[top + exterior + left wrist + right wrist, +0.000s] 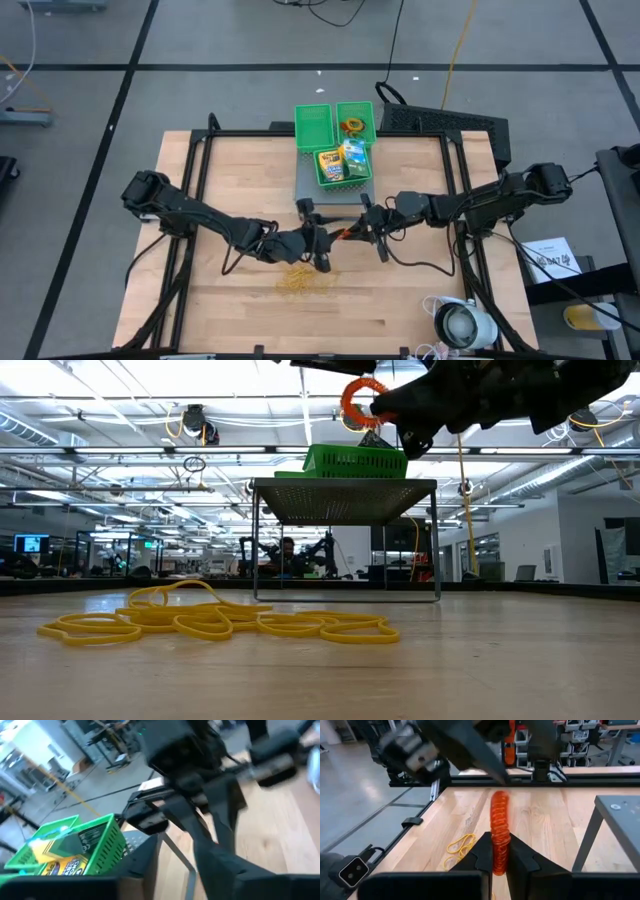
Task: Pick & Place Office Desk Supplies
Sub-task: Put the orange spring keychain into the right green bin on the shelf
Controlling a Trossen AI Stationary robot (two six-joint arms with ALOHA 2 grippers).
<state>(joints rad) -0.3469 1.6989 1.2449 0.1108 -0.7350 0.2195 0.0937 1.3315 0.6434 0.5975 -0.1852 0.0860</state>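
On the left, our left gripper [318, 243] hangs above the tan rubber bands [305, 281], a flat springy tangle on the wood; its claw stands about a third open and is opening. To its right, mid-table, our right gripper [500, 856] pinches the orange ring [500, 832], a ribbed coil, by its lower edge. So thin a hold could let it twist or slip before reaching the green mesh bins [335, 125] on the far perforated metal stand [345, 497].

Grey floor [80, 40] crossed by dark lines; bright ceiling lights [150, 380] overhead.
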